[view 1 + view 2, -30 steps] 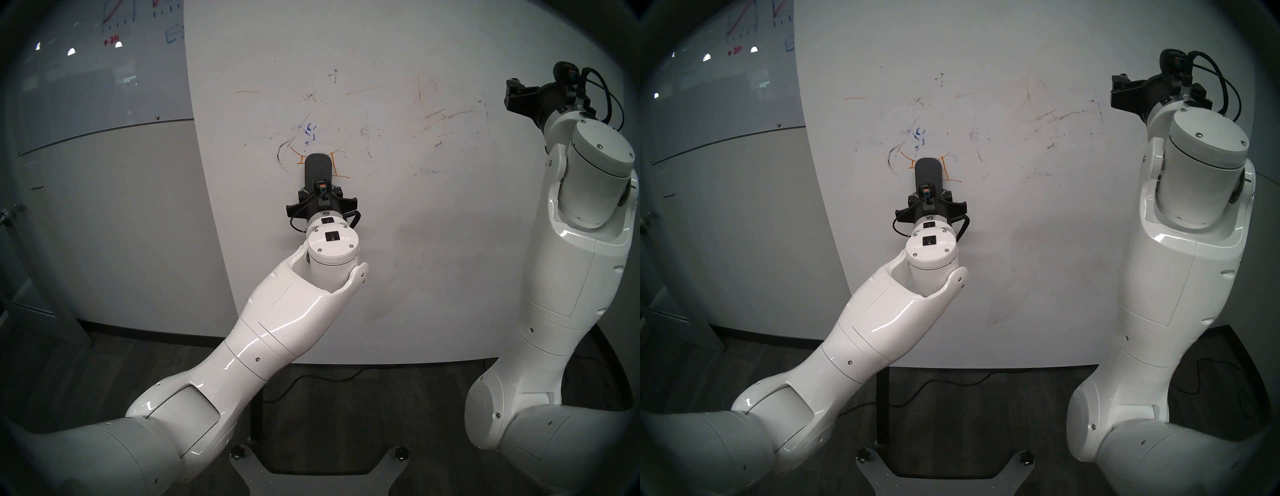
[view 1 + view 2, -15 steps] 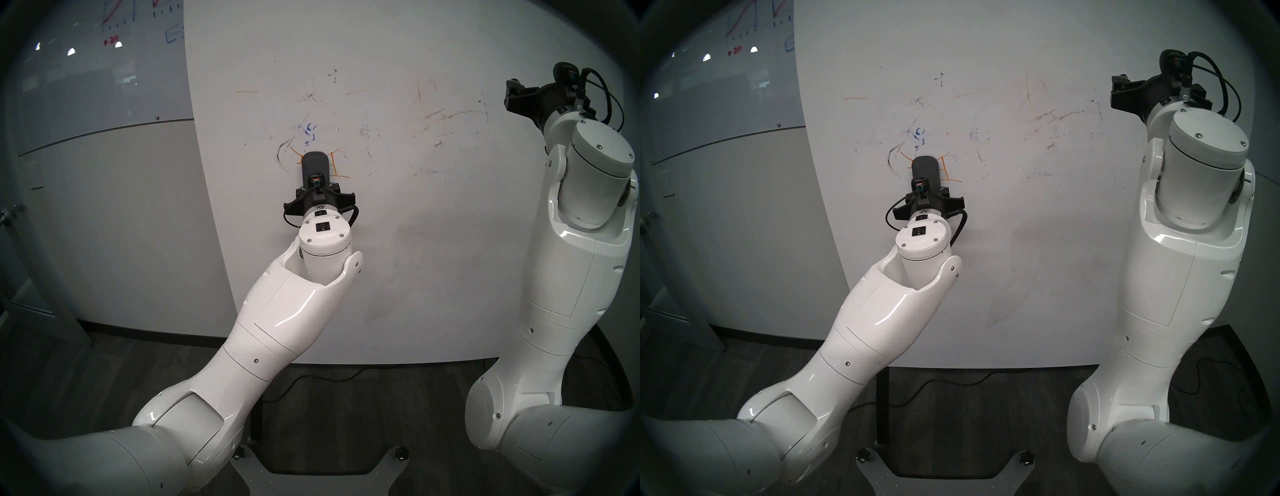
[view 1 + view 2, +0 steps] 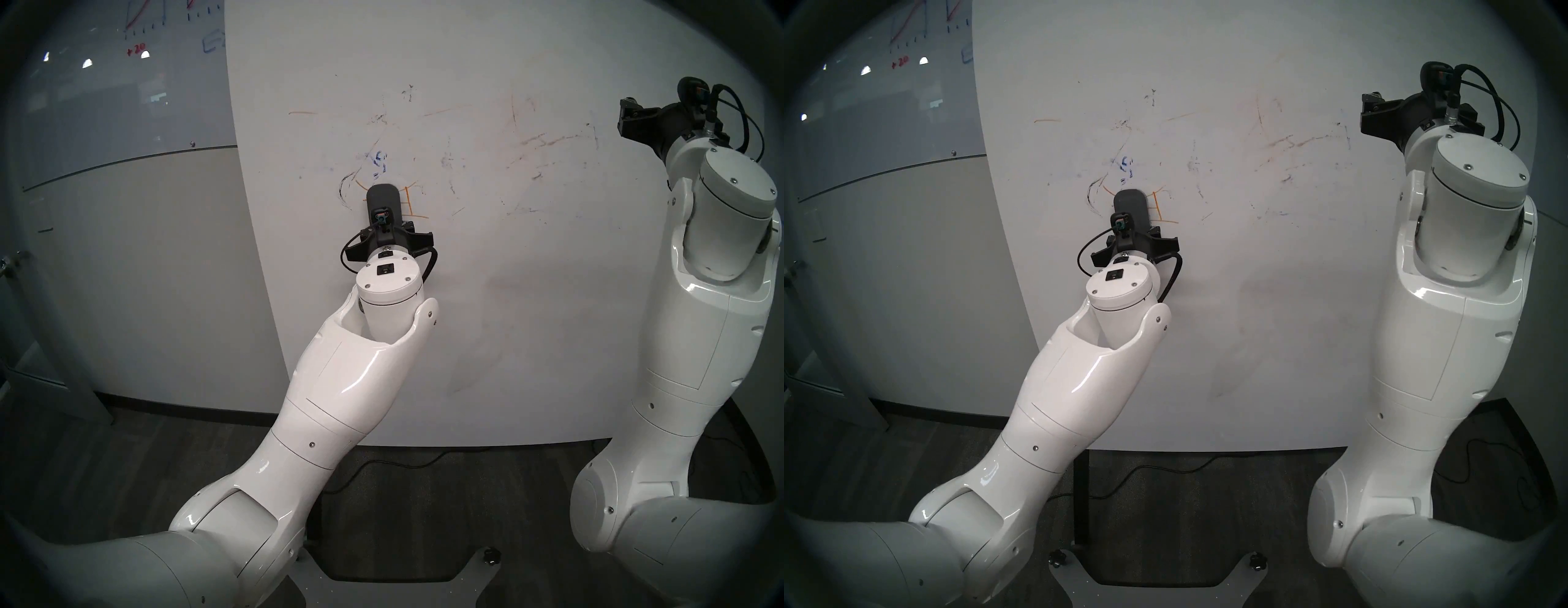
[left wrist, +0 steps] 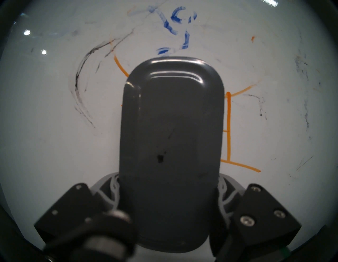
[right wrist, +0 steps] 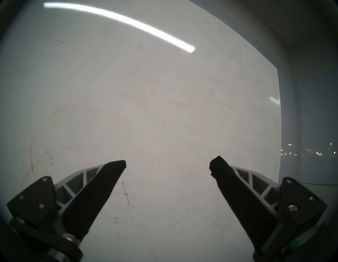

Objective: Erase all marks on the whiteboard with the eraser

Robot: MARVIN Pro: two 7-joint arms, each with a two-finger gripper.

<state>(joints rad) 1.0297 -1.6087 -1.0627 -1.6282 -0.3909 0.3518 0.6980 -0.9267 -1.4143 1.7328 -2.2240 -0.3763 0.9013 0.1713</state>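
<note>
The large white whiteboard (image 3: 466,297) carries marks: orange lines (image 4: 228,128), a small blue figure (image 4: 175,23), a black curved scribble (image 4: 78,87) and faint reddish smudges (image 3: 547,142) further right. My left gripper (image 4: 168,192) is shut on the dark grey eraser (image 4: 172,137). The eraser (image 3: 383,199) lies flat against the board, just under the blue figure (image 3: 379,163) and over the left part of the orange lines (image 3: 409,204). My right gripper (image 5: 167,164) is open and holds nothing. It is raised near the board's upper right (image 3: 625,116).
A grey glass board (image 3: 106,85) with red and blue graph lines hangs on the wall to the left. The whiteboard's lower edge (image 3: 466,446) ends above dark floor, where a black cable (image 3: 394,463) lies. The robot's base plate (image 3: 382,586) is at the bottom.
My left arm has slid the eraser a little left and up across the orange lines, so it now covers the left upright stroke. The right arm has stayed still.
</note>
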